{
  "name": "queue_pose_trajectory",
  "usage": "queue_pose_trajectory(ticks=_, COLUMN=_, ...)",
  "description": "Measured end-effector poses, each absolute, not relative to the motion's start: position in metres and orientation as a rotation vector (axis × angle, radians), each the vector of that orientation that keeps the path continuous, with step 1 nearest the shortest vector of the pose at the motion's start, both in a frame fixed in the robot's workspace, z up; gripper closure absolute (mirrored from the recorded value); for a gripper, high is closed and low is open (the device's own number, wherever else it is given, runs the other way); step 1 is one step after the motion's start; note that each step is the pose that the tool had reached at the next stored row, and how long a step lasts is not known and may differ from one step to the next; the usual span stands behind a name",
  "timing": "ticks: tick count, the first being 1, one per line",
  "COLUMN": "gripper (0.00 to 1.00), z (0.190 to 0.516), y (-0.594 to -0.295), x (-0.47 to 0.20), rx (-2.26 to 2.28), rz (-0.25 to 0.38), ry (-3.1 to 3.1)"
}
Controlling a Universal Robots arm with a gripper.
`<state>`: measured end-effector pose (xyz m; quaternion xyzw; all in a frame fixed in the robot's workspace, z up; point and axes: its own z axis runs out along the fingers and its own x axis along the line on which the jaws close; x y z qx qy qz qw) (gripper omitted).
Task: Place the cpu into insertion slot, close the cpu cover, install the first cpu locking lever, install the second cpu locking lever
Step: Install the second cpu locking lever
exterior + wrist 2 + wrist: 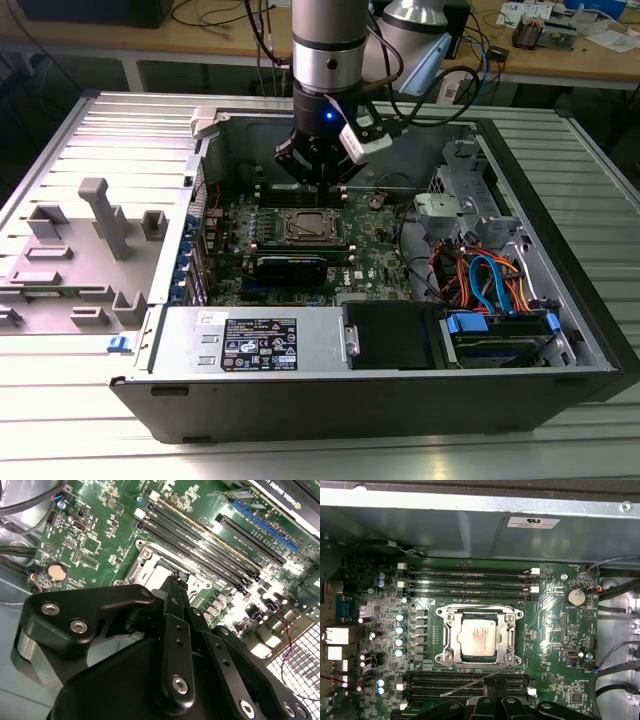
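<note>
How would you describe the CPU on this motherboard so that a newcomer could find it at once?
Start with the open computer case and its green motherboard. Near the board's middle, between two banks of long black memory slots, sits a silver metal frame, the cpu cover. The cpu is the flat, dull silver square inside that frame, the only plain metal plate among dark ridged slots.

**Materials and finishes observed**

The cpu (477, 637) has a dull, brushed grey metal top. The cpu cover (507, 635) is bright bare metal, faintly scuffed. The circuit board (555, 625) is glossy green laminate. The tool (172, 630) is matt black, plastic-looking, with shiny metal screws. The computer case (130, 140) is smooth, satin grey sheet metal. The table (590, 440) is slatted pale metal.
</note>
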<state>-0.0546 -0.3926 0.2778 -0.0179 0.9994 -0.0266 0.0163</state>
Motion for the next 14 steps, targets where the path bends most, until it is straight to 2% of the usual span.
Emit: queue_pose_trajectory(ticks=14, gripper=0.89, z=0.269, y=-0.405, x=-0.056, rx=-0.058, rz=-0.082, ry=3.154)
